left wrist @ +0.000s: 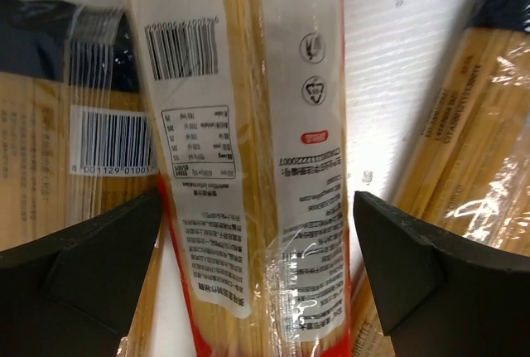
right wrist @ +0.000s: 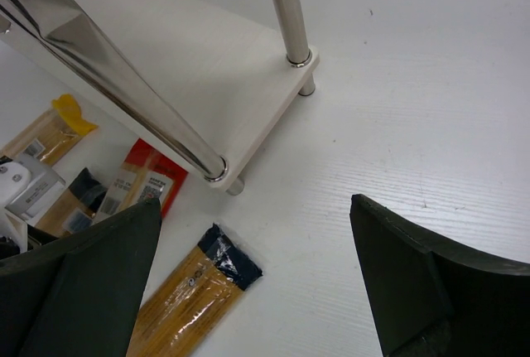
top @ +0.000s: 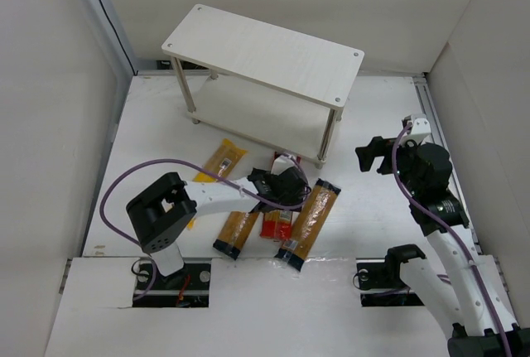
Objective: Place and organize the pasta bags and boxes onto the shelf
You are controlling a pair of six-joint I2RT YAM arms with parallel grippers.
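Left fingers straddle crinkly red-edged spaghetti pack.

Left arm reaches low toward the right, left claw spread wide; right arm raised, right claw spread wide.

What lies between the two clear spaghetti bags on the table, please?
The red-and-orange pack lies between the left clear bag and the right clear bag, under the open left gripper; the top view shows it.
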